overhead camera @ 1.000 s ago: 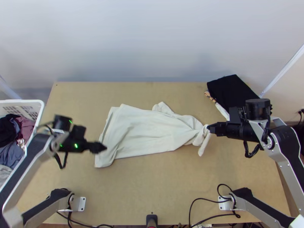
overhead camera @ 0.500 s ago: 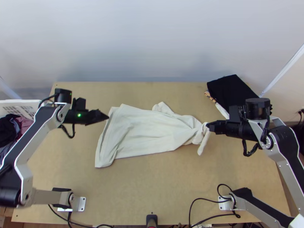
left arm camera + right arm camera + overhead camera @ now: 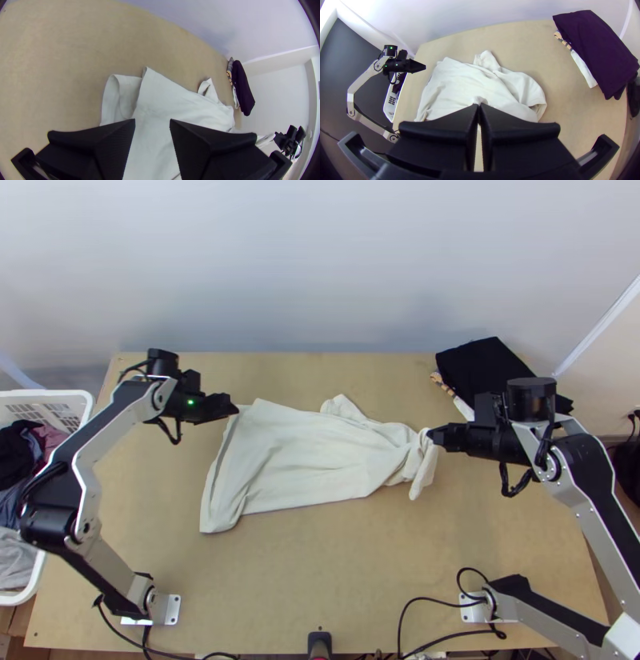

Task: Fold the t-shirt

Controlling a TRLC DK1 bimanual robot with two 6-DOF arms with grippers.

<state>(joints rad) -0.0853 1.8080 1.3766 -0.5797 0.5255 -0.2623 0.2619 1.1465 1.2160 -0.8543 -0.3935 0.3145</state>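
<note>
The white t-shirt (image 3: 312, 456) lies on the table, bunched at its right end and flatter toward the left, with creases. My left gripper (image 3: 234, 408) is over its upper left corner in the top view; in the left wrist view the fingers of the left gripper (image 3: 152, 123) stand apart above the cloth (image 3: 160, 100). At the bunched right end is my right gripper (image 3: 432, 434). In the right wrist view the right gripper (image 3: 479, 106) is shut on a pinch of the t-shirt (image 3: 463, 80), the rest of the cloth spreading out beyond it.
A dark folded garment (image 3: 488, 372) lies at the table's upper right, on top of patterned and white cloth. A white basket (image 3: 48, 396) with clothes stands at the left edge. Black cables (image 3: 432, 598) run along the near edge. Bare tabletop (image 3: 320, 564) shows in front of the t-shirt.
The left gripper has moved up the picture from the lower left of the t-shirt to its upper left corner. The right gripper has shifted slightly left and up with the cloth.
</note>
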